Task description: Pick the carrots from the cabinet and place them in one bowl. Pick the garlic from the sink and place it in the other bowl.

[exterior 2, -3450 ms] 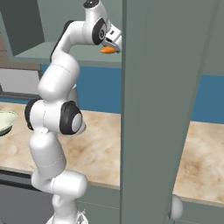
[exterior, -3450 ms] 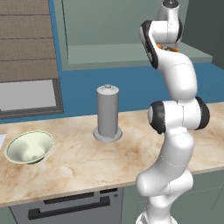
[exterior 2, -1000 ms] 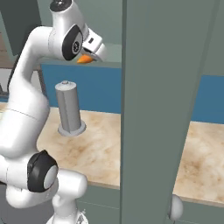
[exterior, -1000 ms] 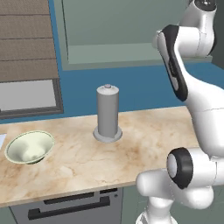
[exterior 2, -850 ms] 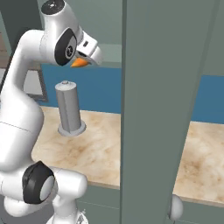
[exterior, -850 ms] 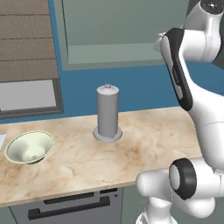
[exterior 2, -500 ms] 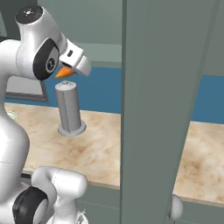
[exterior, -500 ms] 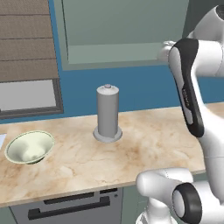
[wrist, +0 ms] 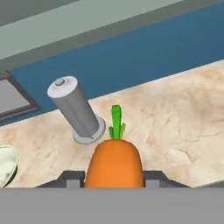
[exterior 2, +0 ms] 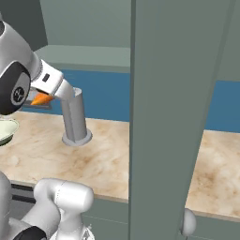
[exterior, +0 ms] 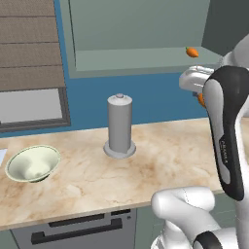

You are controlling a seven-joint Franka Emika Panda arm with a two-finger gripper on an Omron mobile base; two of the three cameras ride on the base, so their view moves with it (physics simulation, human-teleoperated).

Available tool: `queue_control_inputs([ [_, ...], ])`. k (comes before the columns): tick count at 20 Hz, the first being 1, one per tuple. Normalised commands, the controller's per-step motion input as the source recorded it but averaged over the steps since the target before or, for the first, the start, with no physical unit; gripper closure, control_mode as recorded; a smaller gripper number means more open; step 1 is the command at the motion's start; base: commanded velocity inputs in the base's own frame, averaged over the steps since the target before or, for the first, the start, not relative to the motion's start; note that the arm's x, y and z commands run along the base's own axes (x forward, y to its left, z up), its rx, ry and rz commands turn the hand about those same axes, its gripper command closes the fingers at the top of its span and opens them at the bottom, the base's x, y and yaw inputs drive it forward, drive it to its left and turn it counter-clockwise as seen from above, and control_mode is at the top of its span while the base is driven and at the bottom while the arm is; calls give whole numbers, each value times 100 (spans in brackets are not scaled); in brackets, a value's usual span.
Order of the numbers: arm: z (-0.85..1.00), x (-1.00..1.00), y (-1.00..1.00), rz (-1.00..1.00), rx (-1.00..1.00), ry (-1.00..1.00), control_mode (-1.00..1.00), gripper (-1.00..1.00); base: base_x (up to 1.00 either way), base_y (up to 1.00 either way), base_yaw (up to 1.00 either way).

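A stubby orange carrot with a green top sits between my gripper's dark fingers, which are shut on it. The hand hangs above the marble counter, in front of the wall cabinet; the held carrot shows as an orange tip beside the wrist. A second carrot lies on the cabinet's pale shelf at the right. The shallow cream-green bowl rests on the counter far to the left, apart from the hand, and its rim shows in the hand view. The garlic, the sink and the blue bowl are out of view.
A tall grey cylinder stands upright on the counter between the bowl and the arm. The open cabinet door fills the right base view's foreground. A dark-handled drawer front lies under the counter edge.
The arm has swung down and away from the cabinet shelf with the carrot held, bringing the hand lower over the counter. The bowl and the cylinder have not moved.
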Motion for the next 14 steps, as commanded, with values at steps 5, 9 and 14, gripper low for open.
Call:
queue_control_inputs([
  [5, -35, -58, 36, 3, 0, 20, -100, 100, 0, 0, 0],
  [9, -41, -27, 20, 0, 0, 22, -100, 100, 0, 0, 0],
  [14, -70, 0, 0, 0, 0, 27, -100, 100, 0, 0, 0],
])
